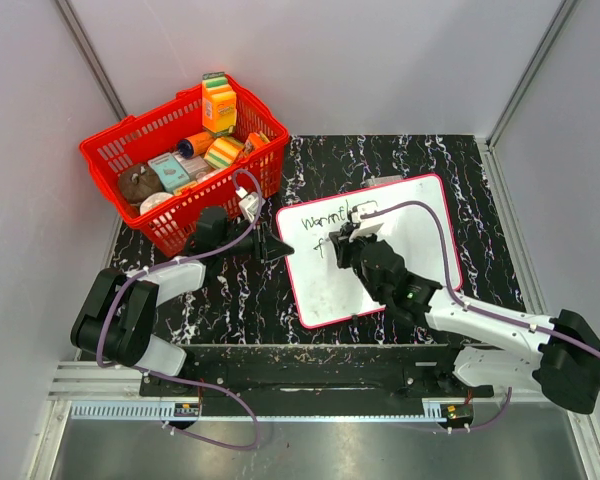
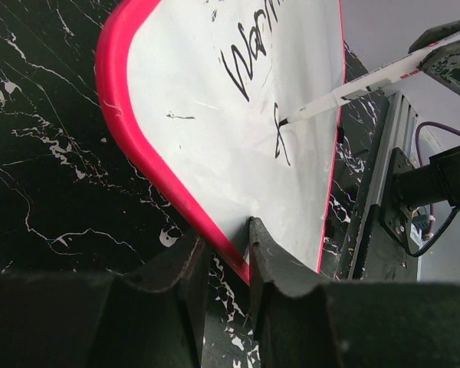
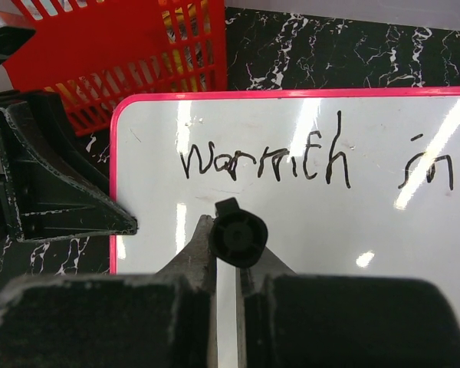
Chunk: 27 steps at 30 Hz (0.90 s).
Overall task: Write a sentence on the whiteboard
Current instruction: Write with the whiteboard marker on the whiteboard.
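- Black marbled table (image 1: 400,165): carries the whiteboard (image 1: 330,285), which is held at a slant near the centre, between the two arms. In the top view the board is slightly rotated, so its long sides rise a little toward the right.
- Whiteboard frame: thin, red-pink, with rounded corners. The far left corner sits near the red basket (image 1: 180,225).
- Left gripper (image 2: 228,249): clenched on the whiteboard at its left edge. The pink frame passes between the two fingers, close to a rounded corner.
- Right gripper (image 3: 226,241): clenched on a marker (image 2: 368,80). In the right wrist view the marker's round black end sits clamped between the fingers.
- Marker: white barrel, held at a slant over the board. The tip touches the white surface at a handwritten "f" (image 2: 280,138), which starts the second line.
- First line (image 3: 261,161): reads "Warmth in" in black ink, running along the far long side of the board.
- Red basket: stands on the far left part of the table and holds packaged goods. An orange carton (image 1: 218,105) stands upright at its far side.
- Arms: the left arm reaches in from the left, the right arm from the right. A purple cable runs along each.
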Each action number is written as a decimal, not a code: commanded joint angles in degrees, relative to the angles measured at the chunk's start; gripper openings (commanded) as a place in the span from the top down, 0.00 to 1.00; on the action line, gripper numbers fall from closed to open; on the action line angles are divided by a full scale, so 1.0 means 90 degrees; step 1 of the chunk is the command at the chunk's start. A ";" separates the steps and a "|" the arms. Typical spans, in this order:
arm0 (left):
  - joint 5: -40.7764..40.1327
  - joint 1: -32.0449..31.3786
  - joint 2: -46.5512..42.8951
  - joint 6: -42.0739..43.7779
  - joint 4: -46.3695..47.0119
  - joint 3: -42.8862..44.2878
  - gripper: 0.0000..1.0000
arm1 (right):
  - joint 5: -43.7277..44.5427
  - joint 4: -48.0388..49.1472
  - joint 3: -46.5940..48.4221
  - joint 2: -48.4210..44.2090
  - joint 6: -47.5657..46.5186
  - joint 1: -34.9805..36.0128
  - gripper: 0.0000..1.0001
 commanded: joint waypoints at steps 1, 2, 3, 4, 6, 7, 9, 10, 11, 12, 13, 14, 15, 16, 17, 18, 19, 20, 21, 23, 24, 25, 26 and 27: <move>-0.0296 -0.0144 -0.0013 0.0788 -0.0128 0.0080 1.00 | 0.0317 -0.0274 0.0090 -0.0048 -0.0025 -0.0147 1.00; -0.0296 -0.0135 -0.0013 0.0778 -0.0138 0.0080 1.00 | 0.0317 -0.0284 0.0099 -0.0039 -0.0005 -0.0137 1.00; -0.0296 -0.0135 -0.0013 0.0778 -0.0128 0.0080 1.00 | 0.0317 -0.0284 0.0109 -0.0058 -0.0005 -0.0147 1.00; -0.0296 -0.0135 -0.0013 0.0778 -0.0138 0.0080 1.00 | 0.0308 -0.0303 0.0109 -0.0087 -0.0005 -0.0157 1.00; -0.0306 -0.0135 -0.0013 0.0778 -0.0138 0.0080 1.00 | 0.0143 -0.0304 0.0070 -0.0175 -0.0015 -0.0157 1.00; -0.0306 -0.0135 -0.0013 0.0778 -0.0138 0.0080 1.00 | 0.0084 -0.0284 0.0051 -0.0311 -0.0005 -0.0157 1.00; -0.0306 -0.0135 -0.0013 0.0788 -0.0138 0.0080 1.00 | 0.0015 -0.0265 -0.0018 -0.0458 0.0024 -0.0157 1.00; -0.0306 -0.0135 -0.0013 0.0788 -0.0138 0.0080 1.00 | 0.0005 -0.0245 -0.0047 -0.0594 0.0015 -0.0157 1.00; -0.0306 -0.0135 -0.0013 0.0788 -0.0138 0.0080 1.00 | 0.0005 -0.0235 -0.0067 -0.0663 0.0024 -0.0157 1.00; -0.0306 -0.0135 -0.0013 0.0788 -0.0138 0.0080 1.00 | 0.0034 -0.0235 -0.0096 -0.0693 0.0024 -0.0157 1.00; -0.0306 -0.0135 -0.0013 0.0788 -0.0148 0.0080 1.00 | 0.0024 -0.0255 -0.0106 -0.0741 0.0005 -0.0157 1.00; -0.0315 -0.0135 -0.0013 0.0788 -0.0138 0.0080 1.00 | 0.0024 -0.0264 -0.0106 -0.0742 -0.0005 -0.0157 1.00; -0.0306 -0.0135 -0.0013 0.0788 -0.0138 0.0080 1.00 | 0.0073 -0.0274 -0.0096 -0.0722 -0.0005 -0.0157 1.00; -0.0306 -0.0135 -0.0003 0.0797 -0.0138 0.0080 1.00 | 0.0073 -0.0284 -0.0086 -0.0703 -0.0005 -0.0147 1.00; -0.0315 -0.0135 -0.0003 0.0797 -0.0138 0.0080 1.00 | 0.0073 -0.0284 -0.0086 -0.0683 -0.0005 -0.0157 1.00; -0.0306 -0.0135 -0.0003 0.0797 -0.0138 0.0080 1.00 | 0.0044 -0.0284 -0.0077 -0.0664 -0.0015 -0.0157 1.00; -0.0306 -0.0135 -0.0013 0.0788 -0.0138 0.0080 1.00 | 0.0034 -0.0284 -0.0076 -0.0625 0.0005 -0.0157 1.00; -0.0315 -0.0135 -0.0013 0.0788 -0.0138 0.0080 1.00 | 0.0005 -0.0284 -0.0067 -0.0605 0.0005 -0.0147 1.00; -0.0306 -0.0135 -0.0013 0.0788 -0.0148 0.0080 1.00 | -0.0024 -0.0284 -0.0047 -0.0557 0.0014 -0.0157 1.00; -0.0306 -0.0135 -0.0013 0.0788 -0.0148 0.0080 1.00 | -0.0034 -0.0294 -0.0028 -0.0498 0.0044 -0.0157 1.00; -0.0306 -0.0135 -0.0013 0.0788 -0.0148 0.0080 1.00 | -0.0054 -0.0294 -0.0028 -0.0478 0.0053 -0.0157 1.00; -0.0315 -0.0135 -0.0023 0.0788 -0.0148 0.0080 1.00 | -0.0044 -0.0294 -0.0037 -0.0449 0.0063 -0.0157 1.00; -0.0315 -0.0135 -0.0023 0.0797 -0.0157 0.0080 1.00 | -0.0044 -0.0284 -0.0047 -0.0439 0.0083 -0.0157 1.00; -0.0306 -0.0135 -0.0023 0.0797 -0.0148 0.0080 1.00 | -0.0044 -0.0284 -0.0047 -0.0400 0.0083 -0.0157 1.00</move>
